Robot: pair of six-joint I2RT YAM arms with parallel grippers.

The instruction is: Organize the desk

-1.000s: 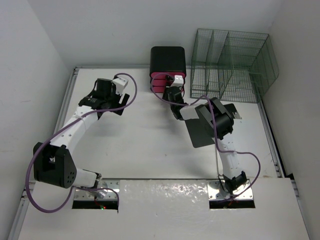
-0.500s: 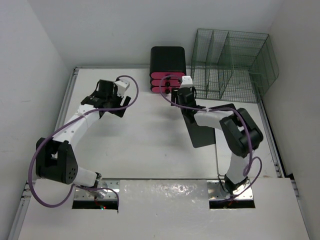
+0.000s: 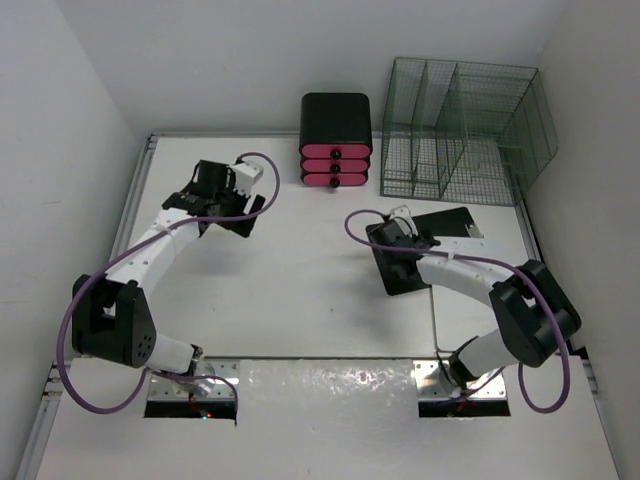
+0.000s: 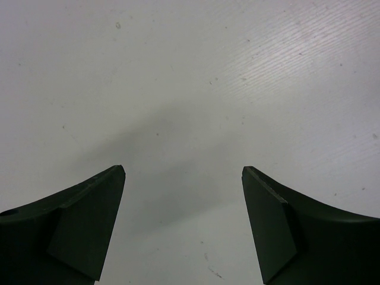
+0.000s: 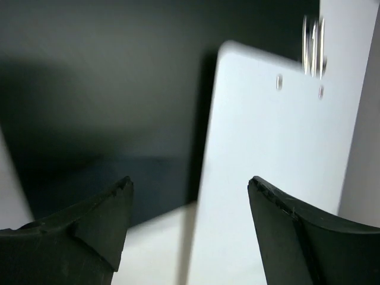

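The white desk (image 3: pixel 300 290) carries a flat black pad (image 3: pixel 408 272) with a white board over its near right part. My right gripper (image 3: pixel 390 238) hangs open and empty just above the pad's far left part. In the right wrist view the black pad (image 5: pixel 107 89) and the white board (image 5: pixel 267 154) lie under the open gripper (image 5: pixel 190 185). My left gripper (image 3: pixel 222 212) is open and empty over bare desk at the far left. The left wrist view shows only white desk (image 4: pixel 190 89) between the spread fingers of the gripper (image 4: pixel 183 172).
A black drawer unit with three red drawers (image 3: pixel 337 165), all shut, stands at the back middle. A green wire-mesh organizer (image 3: pixel 460 130) stands at the back right. White walls close in on the left, back and right. Purple cables loop off both arms.
My right gripper has pulled back from the red drawers and moved near and right, down over the black pad. The left gripper has hardly moved.
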